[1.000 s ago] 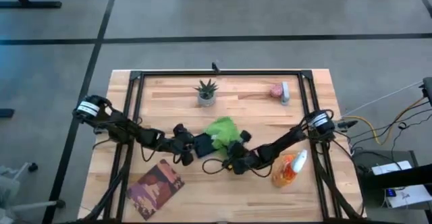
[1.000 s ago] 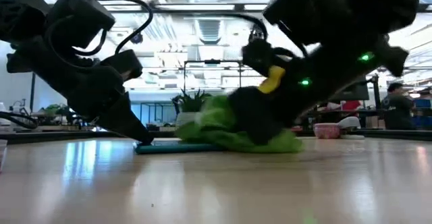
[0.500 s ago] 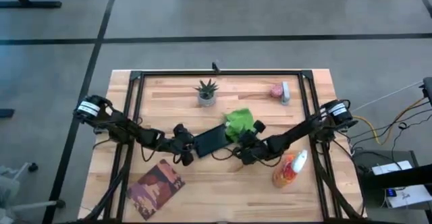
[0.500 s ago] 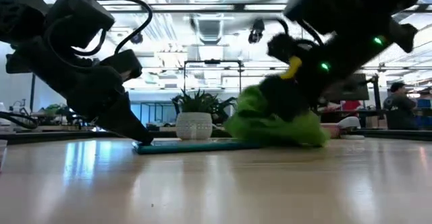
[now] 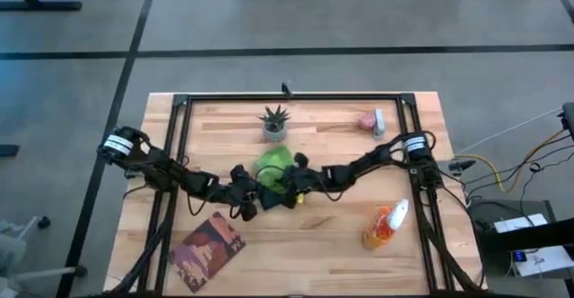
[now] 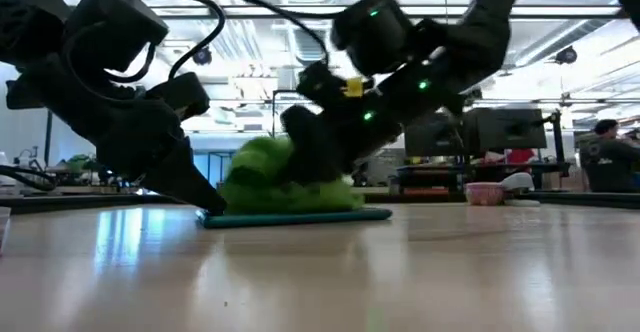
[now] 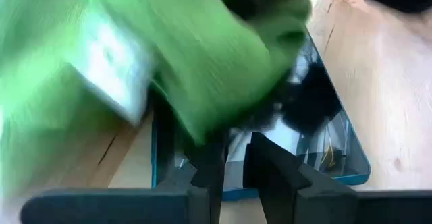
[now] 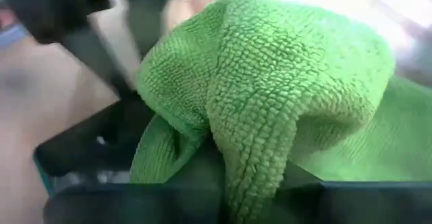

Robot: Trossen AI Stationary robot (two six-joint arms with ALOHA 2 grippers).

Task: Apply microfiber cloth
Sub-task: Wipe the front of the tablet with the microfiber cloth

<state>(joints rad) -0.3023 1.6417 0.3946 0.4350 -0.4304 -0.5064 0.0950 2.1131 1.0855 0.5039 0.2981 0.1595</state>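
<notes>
- The dark flat tablet with a teal edge (image 5: 269, 196) lies mostly hidden under the bright lime-green microfiber cloth (image 5: 272, 170) in the high view.
- The right gripper's (image 6: 305, 157) fingertips are buried in the cloth folds.
- The left wrist view shows the cloth blurred and cut off by the picture's edge.

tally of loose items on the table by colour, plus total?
Green: 2 (microfiber cloth, potted plant)
Dark: 1 (tablet)
Orange: 1 (spray bottle)
Brown: 1 (patterned book)
Pink: 1 (small object)
White: 1 (small object)
Total: 7
</notes>
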